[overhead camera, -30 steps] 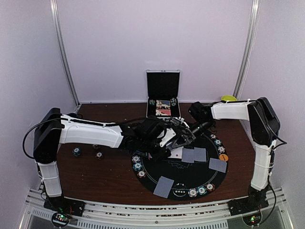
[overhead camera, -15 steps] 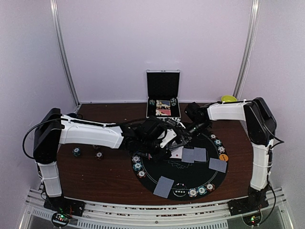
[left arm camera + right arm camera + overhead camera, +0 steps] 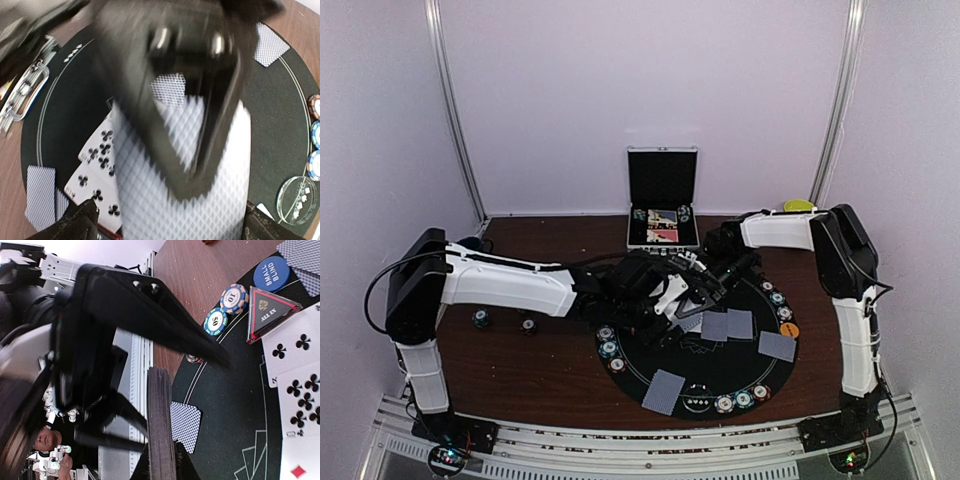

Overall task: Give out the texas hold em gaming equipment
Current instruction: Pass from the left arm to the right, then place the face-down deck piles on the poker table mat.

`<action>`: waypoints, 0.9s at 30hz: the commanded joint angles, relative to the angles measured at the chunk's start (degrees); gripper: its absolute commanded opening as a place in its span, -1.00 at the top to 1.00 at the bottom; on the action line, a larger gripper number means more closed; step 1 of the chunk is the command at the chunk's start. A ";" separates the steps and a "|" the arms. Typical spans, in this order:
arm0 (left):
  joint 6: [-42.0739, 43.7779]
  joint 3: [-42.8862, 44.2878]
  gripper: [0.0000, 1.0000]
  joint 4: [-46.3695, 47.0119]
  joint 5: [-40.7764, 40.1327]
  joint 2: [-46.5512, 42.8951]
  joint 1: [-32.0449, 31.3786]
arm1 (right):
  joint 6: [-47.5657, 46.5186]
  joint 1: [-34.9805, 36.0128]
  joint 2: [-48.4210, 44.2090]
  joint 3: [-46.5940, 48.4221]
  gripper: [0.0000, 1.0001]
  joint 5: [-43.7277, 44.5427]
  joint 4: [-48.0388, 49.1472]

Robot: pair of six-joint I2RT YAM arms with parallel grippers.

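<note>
Over the far-left part of the round black mat my two grippers meet. In the right wrist view my right gripper is shut on a deck of playing cards, seen edge-on. My left gripper stands open, one finger on each side of the deck's grey-blue back, with the right arm's blurred black fingers in front. From above, the left gripper and right gripper overlap. Face-down cards and face-up clubs cards lie on the mat. Chips line its rim.
The open silver case stands at the back centre. Two loose chips lie on the brown table left of the mat. A blue SMALL BLIND button, a triangular ALL IN marker and an orange button sit on the mat.
The right arm has reached further left to the left gripper and shut on the deck. The left gripper's fingers have sprung apart from the deck.
</note>
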 commanded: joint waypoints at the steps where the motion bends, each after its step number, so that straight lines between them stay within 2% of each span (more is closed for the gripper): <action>1: -4.17 -4.75 -0.96 2.66 -6.91 -6.68 0.16 | -7.90 -4.65 0.41 1.74 1.00 -2.92 -9.01; 10: -13.54 -15.02 -0.96 2.80 -21.39 -19.01 0.69 | -3.77 -10.21 0.96 3.11 1.00 -3.28 -8.75; 19: -14.79 -24.09 -0.96 8.74 -25.63 -29.22 0.69 | -5.83 -13.42 1.75 9.03 1.00 -8.06 -9.05; 25: -14.55 -28.10 -0.95 10.97 -26.93 -33.11 0.68 | -9.02 -13.79 3.47 14.80 1.00 -4.95 -8.82; 27: -14.63 -29.79 -0.96 11.99 -27.61 -34.42 0.67 | -7.57 -13.95 3.08 15.53 1.00 -4.50 -6.67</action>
